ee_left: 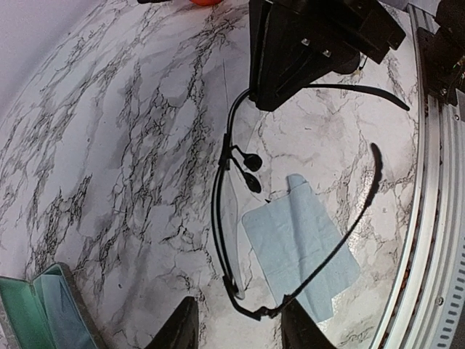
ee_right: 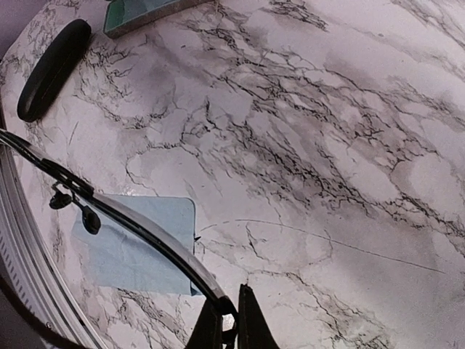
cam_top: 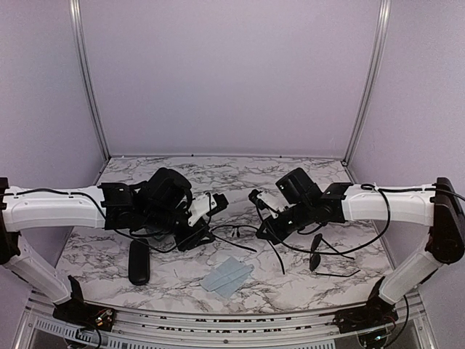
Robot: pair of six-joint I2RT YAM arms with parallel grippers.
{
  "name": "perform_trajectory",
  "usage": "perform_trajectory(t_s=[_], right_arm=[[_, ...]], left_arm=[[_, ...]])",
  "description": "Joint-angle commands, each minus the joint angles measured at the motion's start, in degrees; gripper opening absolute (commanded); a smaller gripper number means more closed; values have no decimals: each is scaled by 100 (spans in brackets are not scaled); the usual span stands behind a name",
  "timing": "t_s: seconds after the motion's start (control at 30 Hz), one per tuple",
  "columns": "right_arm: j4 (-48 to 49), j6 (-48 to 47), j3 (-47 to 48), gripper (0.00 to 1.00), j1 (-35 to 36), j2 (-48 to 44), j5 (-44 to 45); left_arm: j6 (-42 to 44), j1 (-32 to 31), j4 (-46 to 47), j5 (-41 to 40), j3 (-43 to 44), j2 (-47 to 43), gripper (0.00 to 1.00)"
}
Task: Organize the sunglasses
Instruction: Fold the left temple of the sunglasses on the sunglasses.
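Over pale blue fabric cloth [ee_left: 298,240]: right claw [ee_right: 227,320] pinched on thin black wire-framed sunglasses [ee_left: 227,154]; left claw [ee_left: 240,323] half-wide astride far hinge corner. Close gently on hinge, avoid twisting frame.

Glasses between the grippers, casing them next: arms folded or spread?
Spread: both arms of the glasses stretch away from the front.

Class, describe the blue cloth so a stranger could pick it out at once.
Find the marble table, then the middle of its near edge. The cloth lies there, right of the black oval case. It alone is flat and pale blue; its neighbours are black.
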Motion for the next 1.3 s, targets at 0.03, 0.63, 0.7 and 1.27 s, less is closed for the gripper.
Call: perform_trajectory(t_s=[0.03,0.63,0.7,1.27], right_arm=[[-154,7,187,3,32,-24,0],[-932,-5,604,3,34,392,126],[-1051,-39,653,3,37,463,145],[-428,-728,454,4,34,957,1879]], left_arm=[[-185,-18,91,50,334,306,34],[-174,-56,-245,-100,316,337,37],[-181,-60,-257,17,245,329,39],[-820,280,1509,1056,-472,946,37]])
